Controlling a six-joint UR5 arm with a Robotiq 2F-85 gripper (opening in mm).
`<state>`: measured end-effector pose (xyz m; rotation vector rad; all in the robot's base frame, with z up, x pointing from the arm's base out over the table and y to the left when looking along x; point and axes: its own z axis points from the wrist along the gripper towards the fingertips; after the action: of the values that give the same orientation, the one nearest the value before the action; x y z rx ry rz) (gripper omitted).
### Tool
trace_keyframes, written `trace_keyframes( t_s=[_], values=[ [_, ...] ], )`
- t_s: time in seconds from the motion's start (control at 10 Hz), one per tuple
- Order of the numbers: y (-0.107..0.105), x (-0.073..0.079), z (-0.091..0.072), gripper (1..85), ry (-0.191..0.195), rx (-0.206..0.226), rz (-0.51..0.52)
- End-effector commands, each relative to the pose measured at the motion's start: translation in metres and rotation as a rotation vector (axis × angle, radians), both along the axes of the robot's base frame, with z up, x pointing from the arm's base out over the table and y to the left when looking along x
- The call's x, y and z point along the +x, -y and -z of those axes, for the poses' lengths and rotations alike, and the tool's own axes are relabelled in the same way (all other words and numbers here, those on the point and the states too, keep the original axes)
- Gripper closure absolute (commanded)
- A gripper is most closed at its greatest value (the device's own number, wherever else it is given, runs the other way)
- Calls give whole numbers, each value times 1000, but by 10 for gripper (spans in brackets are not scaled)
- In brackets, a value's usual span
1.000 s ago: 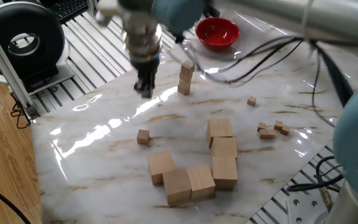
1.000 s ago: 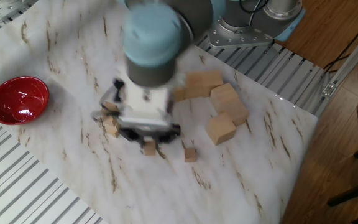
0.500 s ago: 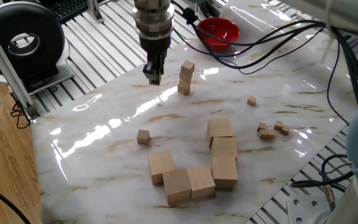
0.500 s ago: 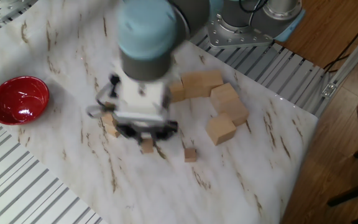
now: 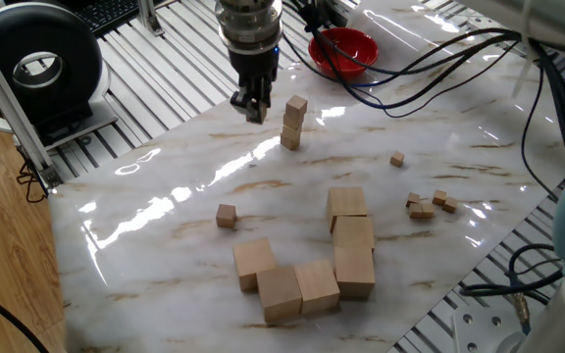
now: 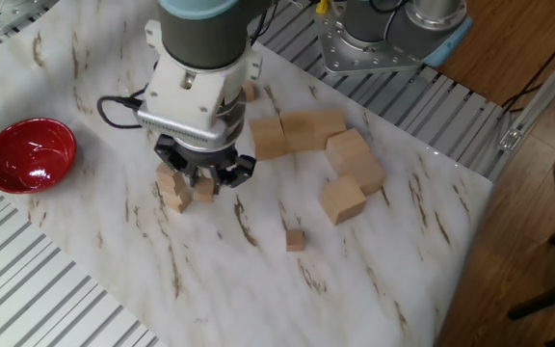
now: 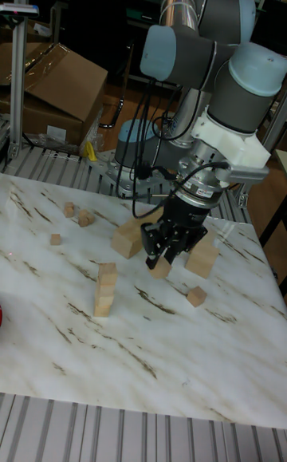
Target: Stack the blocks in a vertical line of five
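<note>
A stack of three small blocks (image 5: 291, 124) stands on the marble table (image 5: 165, 211) near the red bowl; the tall fixed view shows the stack (image 7: 104, 290) left of the arm. My gripper (image 5: 253, 106) hangs just left of the stack, shut on a fourth block (image 7: 162, 268), which is held off the table. In the other fixed view that block (image 6: 203, 190) sits beside the stack (image 6: 171, 189) under the gripper (image 6: 203, 178). One more small block (image 5: 226, 216) lies alone on the table, nearer the front.
A red bowl (image 5: 342, 51) sits behind the stack. Several large wooden cubes (image 5: 307, 267) cluster at the front. Tiny cubes (image 5: 426, 205) lie scattered at the right. Cables (image 5: 410, 74) drape over the far side of the table.
The gripper has carried its block up and across the table toward the stack, and now hangs right beside it. The stack and the loose block have not moved.
</note>
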<state>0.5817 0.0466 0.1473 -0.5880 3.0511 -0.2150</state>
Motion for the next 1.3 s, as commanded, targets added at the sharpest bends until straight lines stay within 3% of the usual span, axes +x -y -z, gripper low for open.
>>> trace_keyframes(
  t_s=[0.0,0.3,0.5,0.8,1.2],
  values=[
    [10,10,-4,620,53,-27,93],
    [11,7,-4,617,37,-34,73],
    [6,4,-3,617,24,-15,62],
    [38,17,-21,620,-10,-30,3],
    [57,16,-21,620,-35,40,25]
  ],
)
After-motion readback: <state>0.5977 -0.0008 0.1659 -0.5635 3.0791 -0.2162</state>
